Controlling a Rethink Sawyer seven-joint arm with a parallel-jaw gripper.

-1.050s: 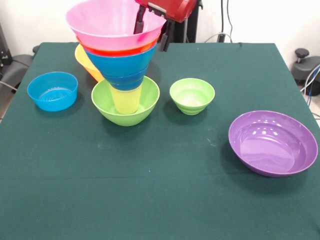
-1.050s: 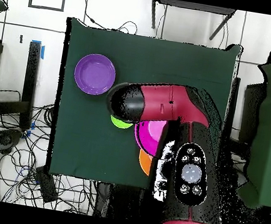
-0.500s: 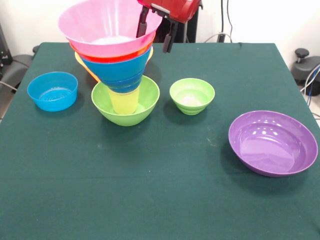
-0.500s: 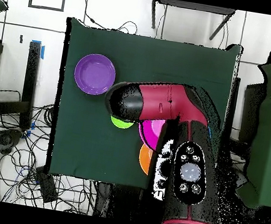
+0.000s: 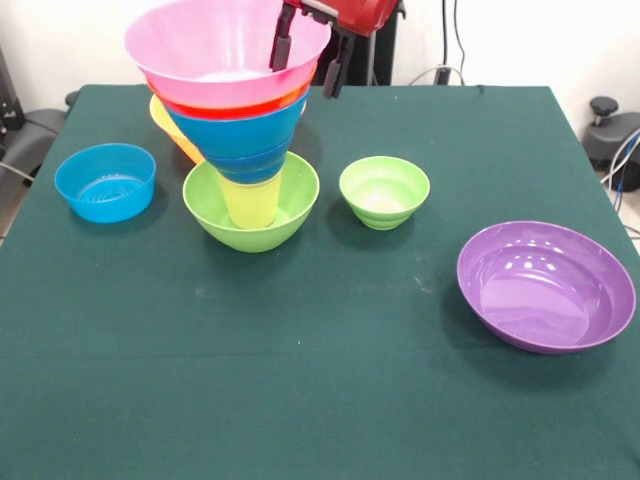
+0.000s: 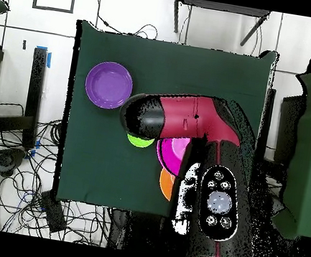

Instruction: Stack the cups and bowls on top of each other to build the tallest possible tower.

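Gripper [image 5: 305,52]: fingers apart, straddling pink bowl [image 5: 215,45] rim | tower [image 5: 240,120]: standing in large green bowl [image 5: 250,225] | purple bowl [image 5: 545,285]: separate on counter [image 5: 330,380].

Tower [image 5: 240,130]: large lime-green bowl [image 5: 251,205] on the table, upright pale yellow ribbed tumbler [image 5: 250,201] inside it, then nested blue bowls [image 5: 238,135], a red-orange bowl [image 5: 235,107] and a wide pink bowl [image 5: 215,45] on top. Loose bowls: orange [image 5: 172,127] behind the tower, light blue [image 5: 105,181], small green [image 5: 384,191], purple [image 5: 546,286].
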